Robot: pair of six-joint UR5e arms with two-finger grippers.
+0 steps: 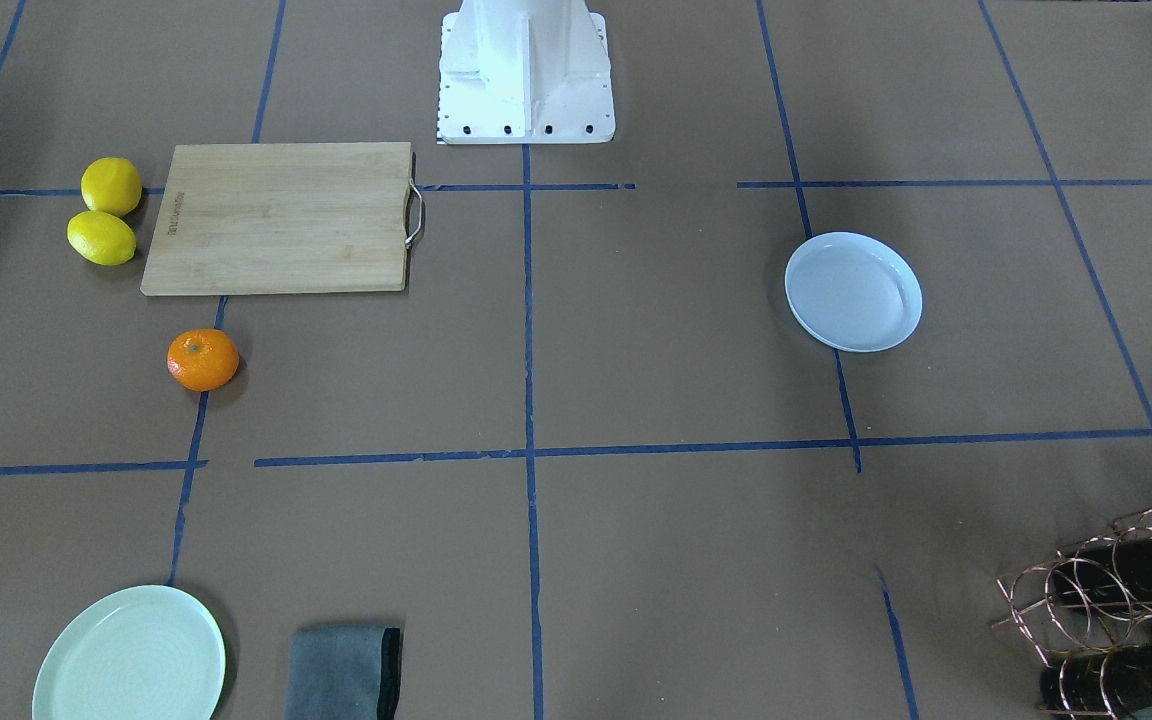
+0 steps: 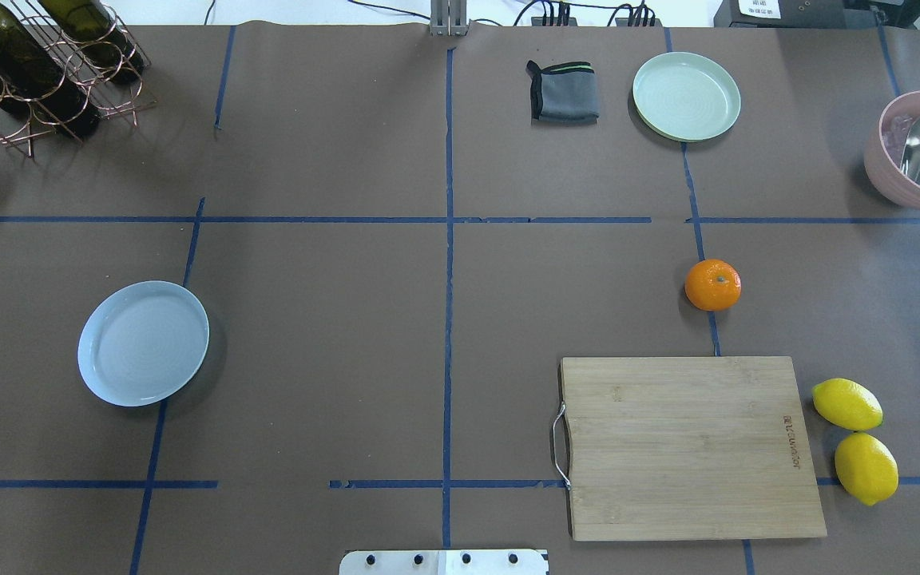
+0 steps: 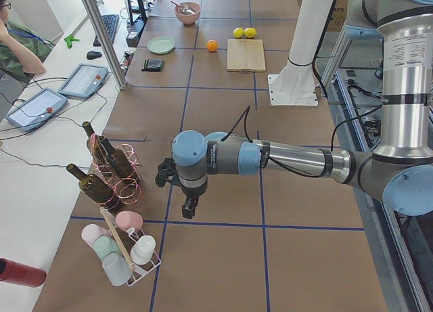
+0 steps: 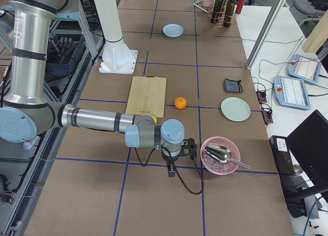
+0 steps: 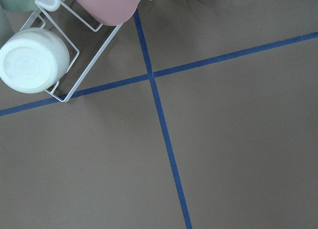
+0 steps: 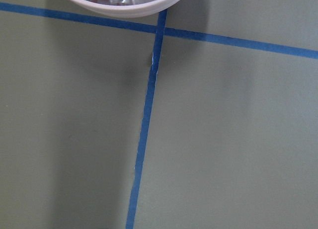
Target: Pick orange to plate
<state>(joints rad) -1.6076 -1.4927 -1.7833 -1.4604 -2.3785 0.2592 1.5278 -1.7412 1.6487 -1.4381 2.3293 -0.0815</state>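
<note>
The orange (image 2: 713, 284) rests on the brown table just beyond the cutting board, on the robot's right side; it also shows in the front view (image 1: 203, 359). Far from it, on the robot's left side, the white, faintly bluish plate (image 2: 143, 343) lies with nothing on it (image 1: 853, 291). Neither gripper appears in the overhead or front view. My left gripper (image 3: 189, 208) hangs over the table's left end near the bottle rack. My right gripper (image 4: 170, 170) hangs at the right end beside the pink bowl. Both are open.
A wooden cutting board (image 2: 691, 446) lies near the base, with two lemons (image 2: 855, 439) to its right. At the far edge are a mint-green plate (image 2: 686, 96), a grey cloth (image 2: 562, 93), a wine rack (image 2: 37, 68) and a pink bowl with a scoop (image 2: 919, 152). A cup rack (image 5: 59, 45) stands at the left end.
</note>
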